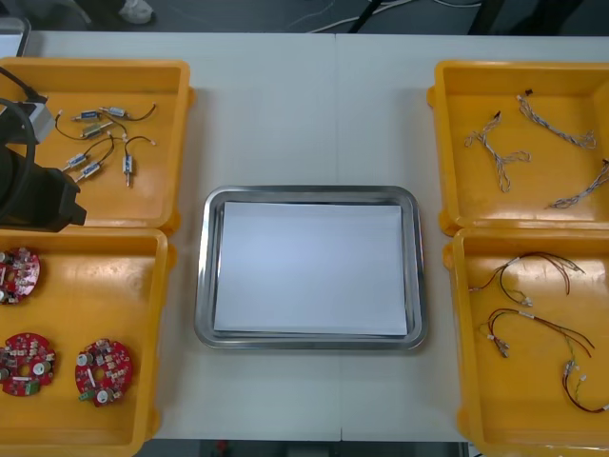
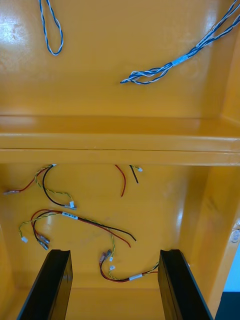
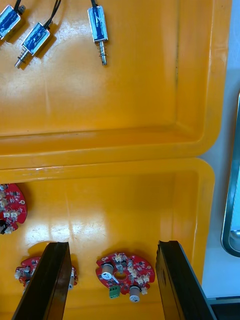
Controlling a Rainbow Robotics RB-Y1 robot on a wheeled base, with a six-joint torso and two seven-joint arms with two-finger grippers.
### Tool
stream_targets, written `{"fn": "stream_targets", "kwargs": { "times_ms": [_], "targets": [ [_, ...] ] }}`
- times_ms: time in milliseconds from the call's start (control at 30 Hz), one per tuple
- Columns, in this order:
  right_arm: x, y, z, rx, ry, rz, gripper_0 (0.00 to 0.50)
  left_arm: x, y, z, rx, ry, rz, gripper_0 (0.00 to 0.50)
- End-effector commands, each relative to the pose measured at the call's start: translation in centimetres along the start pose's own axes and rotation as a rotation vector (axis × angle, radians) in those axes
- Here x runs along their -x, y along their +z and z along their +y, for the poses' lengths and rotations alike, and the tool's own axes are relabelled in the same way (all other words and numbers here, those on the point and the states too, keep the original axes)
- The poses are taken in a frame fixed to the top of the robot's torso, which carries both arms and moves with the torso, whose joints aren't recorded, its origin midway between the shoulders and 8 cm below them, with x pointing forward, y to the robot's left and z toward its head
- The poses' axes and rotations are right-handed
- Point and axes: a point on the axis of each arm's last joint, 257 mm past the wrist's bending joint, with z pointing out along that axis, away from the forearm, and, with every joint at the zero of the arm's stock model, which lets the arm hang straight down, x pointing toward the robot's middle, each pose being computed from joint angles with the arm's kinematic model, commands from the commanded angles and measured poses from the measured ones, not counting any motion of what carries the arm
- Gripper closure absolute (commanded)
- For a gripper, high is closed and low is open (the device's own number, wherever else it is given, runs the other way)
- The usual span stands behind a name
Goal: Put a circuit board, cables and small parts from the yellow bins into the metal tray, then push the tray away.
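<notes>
The left gripper [image 3: 112, 245] hangs pointing down over the wall between the 2 left yellow bins. Its 2 black fingers [image 3: 50, 280] stand wide apart and hold nothing. On the near bin's floor below, between the fingers, lies a round red circuit board [image 3: 123, 277]. A 2nd board [image 3: 26, 270] is partly hidden behind 1 finger, and a 3rd board [image 3: 11, 207] lies farther on.

In the front view the left arm [image 1: 33, 190] reaches in from the table's left edge, its black bulk over the wall where the 2 left bins meet.

The right gripper [image 2: 114, 251] hangs the same way over the near right yellow bin [image 1: 514, 405], fingers spread and empty. A red and yellow cable [image 2: 131, 277] lies on the floor between them, and more red, yellow and black cables [image 2: 75, 217] lie just beyond.

The metal tray [image 1: 202, 286] sits between the 2 pairs of bins, white inside.

Farther off, the far left yellow bin [image 1: 152, 195] holds the small metal parts [image 1: 92, 131]. The far right yellow bin [image 1: 476, 205] holds the twisted blue and white cables [image 1: 500, 157].
</notes>
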Motion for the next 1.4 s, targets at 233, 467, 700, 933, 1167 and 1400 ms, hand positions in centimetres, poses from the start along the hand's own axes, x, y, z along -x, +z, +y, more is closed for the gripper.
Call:
{"fn": "stream_targets", "kwargs": {
  "times_ms": [233, 467, 700, 933, 1167, 1400],
  "targets": [
    [0.24, -0.71, -0.05, -0.001, 0.015, -0.026, 0.0, 0.19, -0.54, -0.1, -0.002, 0.025, -0.023, 0.0],
    [0.24, -0.71, -0.05, -0.001, 0.015, -0.026, 0.0, 0.19, -0.54, -0.1, -0.002, 0.025, -0.023, 0.0],
    [0.24, -0.71, -0.05, -0.001, 0.015, -0.026, 0.0, 0.19, -0.54, -0.1, -0.002, 0.025, -0.023, 0.0],
    [0.24, -0.71, -0.05, -0.001, 0.015, -0.026, 0.0, 0.19, -0.54, -0.1, -0.002, 0.025, -0.023, 0.0],
    [0.24, -0.71, -0.05, -0.001, 0.015, -0.026, 0.0, 0.19, -0.54, -0.1, -0.002, 0.025, -0.023, 0.0],
    [0.24, -0.71, -0.05, -0.001, 0.015, -0.026, 0.0, 0.19, -0.54, -0.1, -0.002, 0.025, -0.023, 0.0]
  ]
}}
